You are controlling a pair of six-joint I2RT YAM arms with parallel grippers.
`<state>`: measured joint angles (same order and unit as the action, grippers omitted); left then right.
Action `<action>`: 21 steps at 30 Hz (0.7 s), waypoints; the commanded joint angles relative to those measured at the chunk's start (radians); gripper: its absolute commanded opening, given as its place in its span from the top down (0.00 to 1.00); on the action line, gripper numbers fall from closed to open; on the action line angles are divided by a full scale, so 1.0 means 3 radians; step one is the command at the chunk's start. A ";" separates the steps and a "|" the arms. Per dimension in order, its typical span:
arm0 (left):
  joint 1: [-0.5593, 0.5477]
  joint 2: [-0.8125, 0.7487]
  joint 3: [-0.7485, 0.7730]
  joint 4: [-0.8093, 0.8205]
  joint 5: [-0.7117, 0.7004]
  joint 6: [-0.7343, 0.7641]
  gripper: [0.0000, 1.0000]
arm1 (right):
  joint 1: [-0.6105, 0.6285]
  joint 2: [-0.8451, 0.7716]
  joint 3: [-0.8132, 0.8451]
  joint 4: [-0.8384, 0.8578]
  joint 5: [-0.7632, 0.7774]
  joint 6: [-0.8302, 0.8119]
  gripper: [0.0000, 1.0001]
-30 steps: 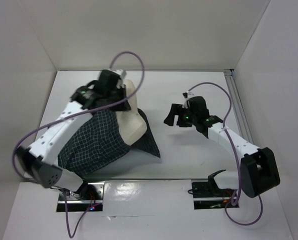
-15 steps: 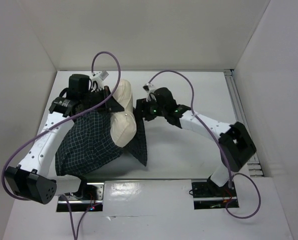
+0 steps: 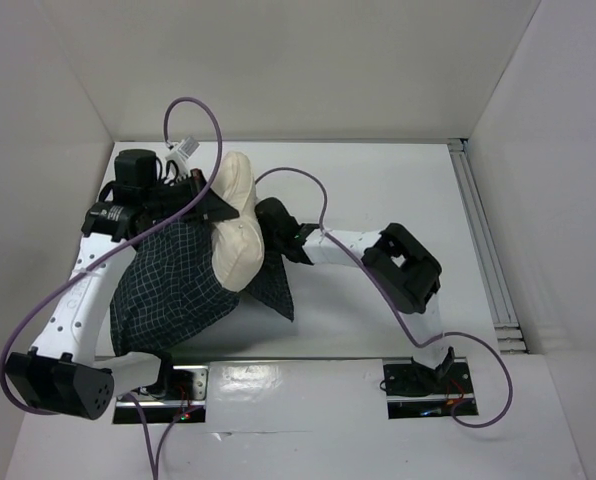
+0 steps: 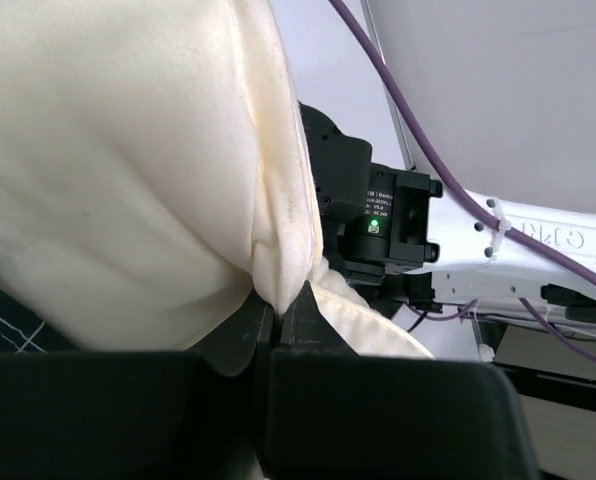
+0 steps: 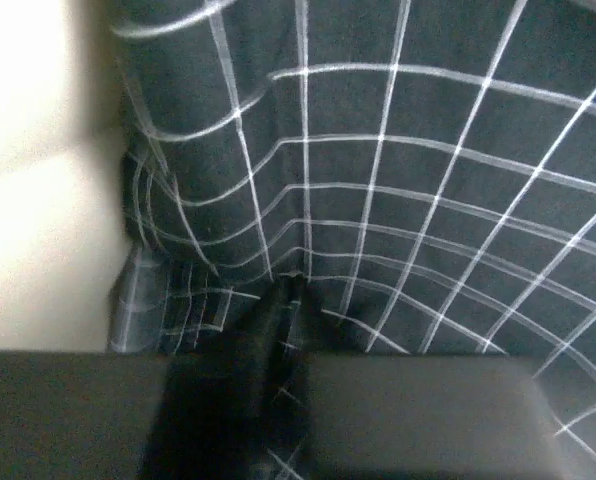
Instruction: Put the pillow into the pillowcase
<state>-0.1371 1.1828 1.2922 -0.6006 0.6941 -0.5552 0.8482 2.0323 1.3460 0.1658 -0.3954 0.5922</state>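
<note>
Pillow (image 3: 236,225) partly inside pillowcase (image 3: 173,290); far end exposed. Left gripper (image 4: 276,310) clamped on pillow edge. Right gripper (image 5: 288,288) pinching pillowcase fabric. Insertion judged incomplete.

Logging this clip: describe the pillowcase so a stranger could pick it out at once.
On the left half of the white table, under the left arm, lies a crumpled heap of fabric. That is the pillowcase: dark with a thin white grid, unlike the plain cream pillow bunched against its right side.
</note>
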 commanded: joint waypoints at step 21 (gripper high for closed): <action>0.0294 0.0102 -0.0411 0.0565 0.0733 0.0015 1.00 | -0.0819 -0.1534 -0.1020 -0.0083 0.0201 -0.0135 0.97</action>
<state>-0.0570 1.2251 1.1427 -0.5053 0.8112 -0.5533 0.5419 1.5555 1.0504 0.0452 -0.1665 0.5194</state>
